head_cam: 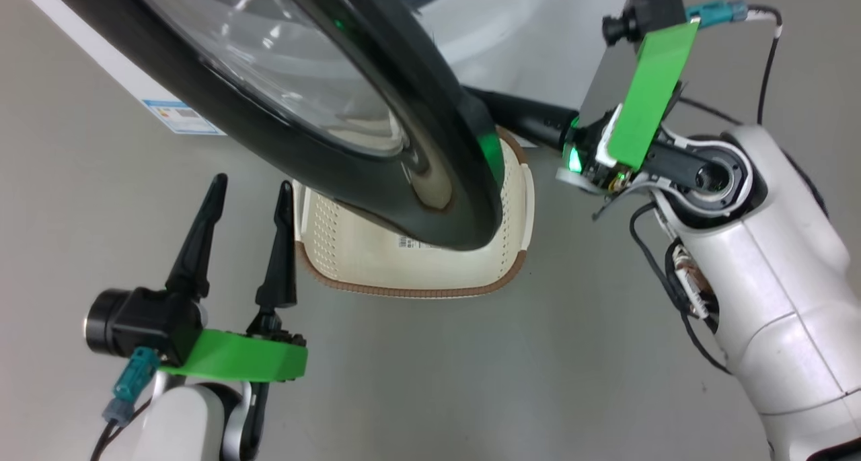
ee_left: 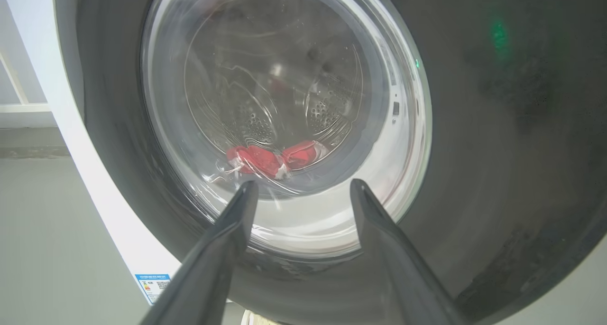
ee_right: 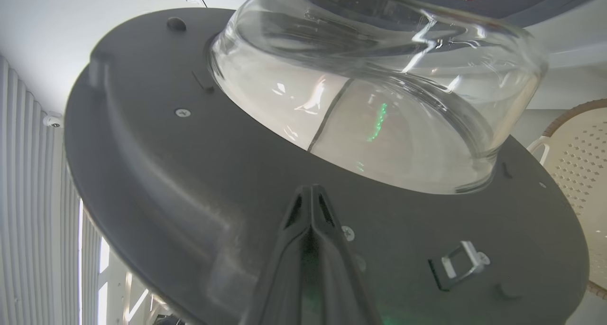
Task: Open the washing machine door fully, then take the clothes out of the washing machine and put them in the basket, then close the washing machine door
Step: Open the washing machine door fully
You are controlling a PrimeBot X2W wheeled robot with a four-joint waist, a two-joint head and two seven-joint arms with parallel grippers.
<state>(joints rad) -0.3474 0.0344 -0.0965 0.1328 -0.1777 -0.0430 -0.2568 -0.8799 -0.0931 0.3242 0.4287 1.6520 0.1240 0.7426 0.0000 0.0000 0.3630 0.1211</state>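
The washing machine door (head_cam: 430, 111), with its black rim and bulging glass, stands partly swung out over the basket (head_cam: 417, 272) on the floor. My left gripper (head_cam: 252, 185) is open and empty, in front of the door's outer face and left of the basket. Through the glass, between the fingers of the left gripper (ee_left: 303, 182), red clothes (ee_left: 265, 159) lie in the steel drum. My right gripper (ee_right: 310, 190) is shut, its tips against the door's grey inner face (ee_right: 189, 173) just below the glass bowl. Its dark fingers (head_cam: 525, 118) reach in behind the rim. The washing machine (head_cam: 525, 37) is white.
A blue label (head_cam: 181, 116) marks the machine's lower corner. Grey floor (head_cam: 471, 380) spreads in front of the basket. My right forearm (head_cam: 760, 259) and its loose cables fill the right side. A metal latch (ee_right: 457, 263) sits on the door's inner face beside the basket (ee_right: 578, 163).
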